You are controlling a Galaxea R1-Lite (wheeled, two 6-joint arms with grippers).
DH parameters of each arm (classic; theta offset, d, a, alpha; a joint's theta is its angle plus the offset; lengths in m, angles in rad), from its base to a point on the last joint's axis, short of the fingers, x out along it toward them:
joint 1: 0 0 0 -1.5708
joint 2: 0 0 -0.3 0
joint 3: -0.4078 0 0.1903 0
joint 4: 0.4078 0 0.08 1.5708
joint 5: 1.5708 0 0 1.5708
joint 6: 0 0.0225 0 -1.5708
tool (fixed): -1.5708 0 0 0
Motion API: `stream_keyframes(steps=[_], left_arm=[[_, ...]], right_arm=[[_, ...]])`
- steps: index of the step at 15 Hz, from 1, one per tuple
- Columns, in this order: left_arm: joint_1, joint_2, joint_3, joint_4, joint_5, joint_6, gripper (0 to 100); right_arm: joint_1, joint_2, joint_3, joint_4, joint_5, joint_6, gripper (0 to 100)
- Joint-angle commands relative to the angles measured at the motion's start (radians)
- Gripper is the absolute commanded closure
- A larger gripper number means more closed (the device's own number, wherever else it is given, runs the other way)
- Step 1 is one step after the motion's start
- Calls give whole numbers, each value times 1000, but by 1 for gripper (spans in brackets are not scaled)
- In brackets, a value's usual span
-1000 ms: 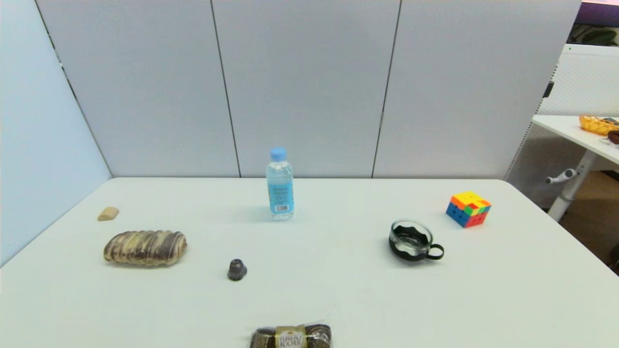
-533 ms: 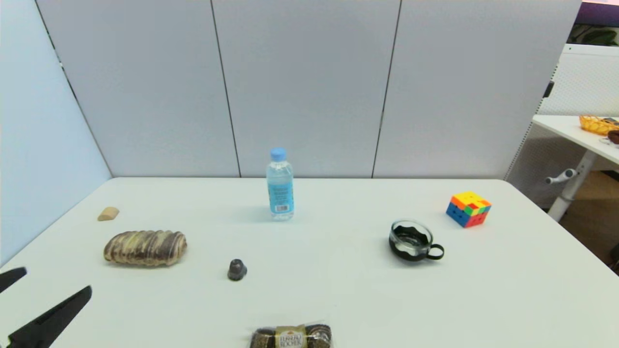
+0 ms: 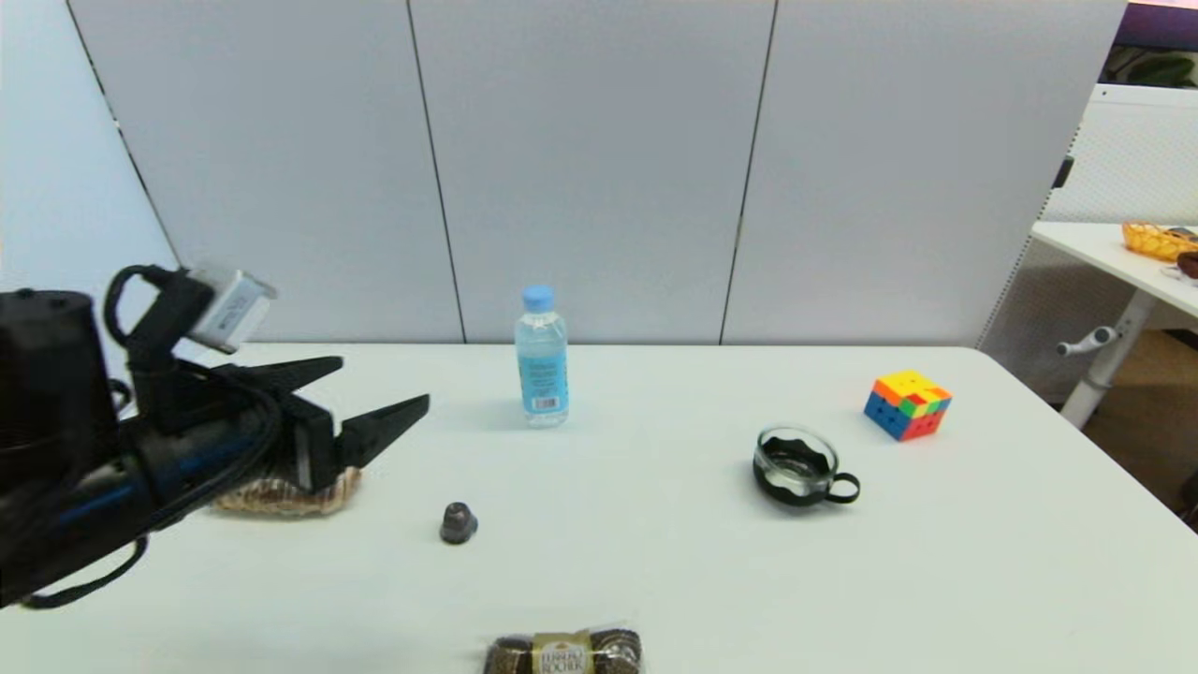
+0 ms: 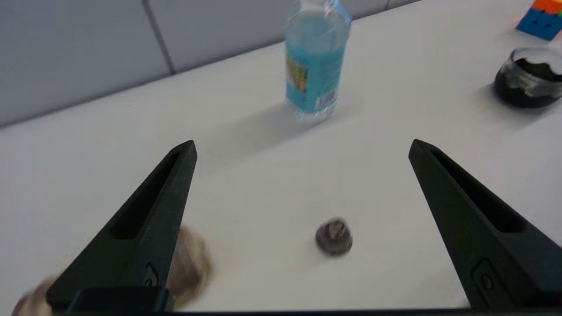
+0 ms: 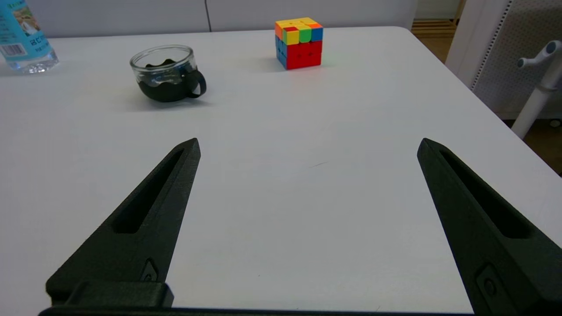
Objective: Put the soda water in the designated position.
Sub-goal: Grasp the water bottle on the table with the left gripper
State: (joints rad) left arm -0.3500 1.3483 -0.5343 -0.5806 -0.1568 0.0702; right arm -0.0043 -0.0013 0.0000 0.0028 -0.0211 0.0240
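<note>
Left arm has swung up into frame since a second ago; nothing on the table has shifted.

Left to right: my left gripper hangs over the bread loaf at the left side, jaws wide apart and empty, pointed toward the soda water. A small dark cone sits nearer, between the two. The bottle stands upright at centre, far side of the table, well apart from everything else. To the right sit a glass cup and a colour cube; a chocolate pack sits at the near edge. Right gripper is parked low on the right, jaws open, holding nothing. I'd judge the bottle light, thin-walled and a bit slick, tippy if nudged: take it mid-body on the label, moderate squeeze.
</note>
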Motion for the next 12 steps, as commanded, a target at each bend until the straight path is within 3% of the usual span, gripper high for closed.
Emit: stream_keyframes(steps=[1, 5, 12], left_arm=[[-37, 345, -102, -239, -27, -3, 0], [-41, 531, -170, -397, -27, -3, 0], [-72, 716, -339, -487, -30, -6, 0]], right_arm=[[0, 0, 0, 0, 0, 1, 0], [0, 0, 0, 0, 0, 1, 0], [0, 0, 0, 0, 0, 1, 0]])
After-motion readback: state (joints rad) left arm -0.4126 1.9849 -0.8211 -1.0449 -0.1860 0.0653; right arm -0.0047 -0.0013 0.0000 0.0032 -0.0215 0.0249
